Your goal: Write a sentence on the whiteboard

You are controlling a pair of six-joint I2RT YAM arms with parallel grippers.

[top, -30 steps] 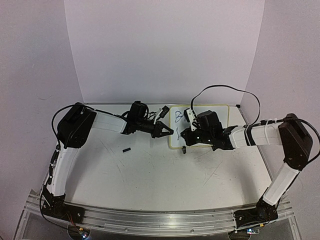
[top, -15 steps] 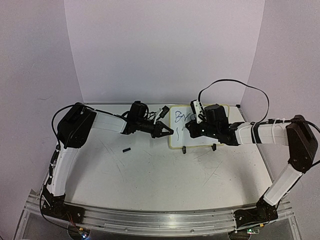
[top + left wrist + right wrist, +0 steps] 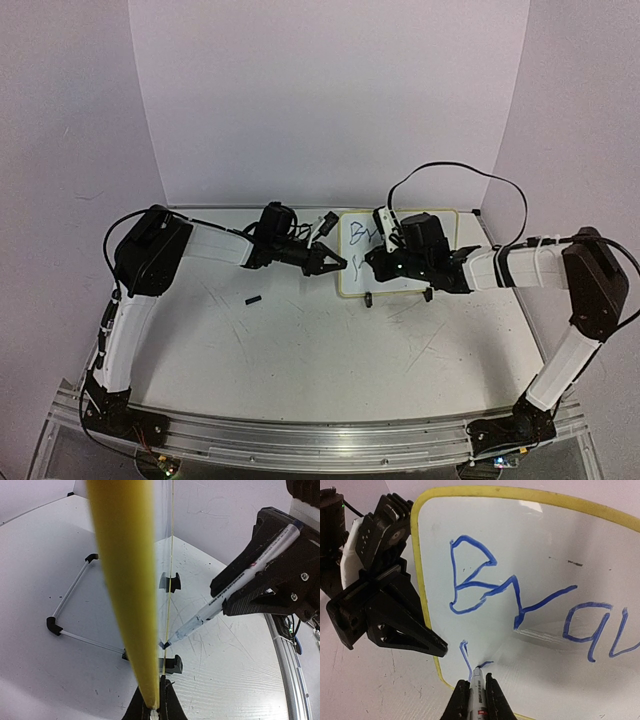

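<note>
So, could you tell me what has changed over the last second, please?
The right tool, holding the marker, swung right and away across the whiteboard, then came back toward its near left corner. The left tool stayed shut on the board's left edge.

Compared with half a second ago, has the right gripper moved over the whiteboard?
Yes. The right gripper, with the marker, has come toward the near edge of the whiteboard and slightly left, from the first line to below it.
</note>
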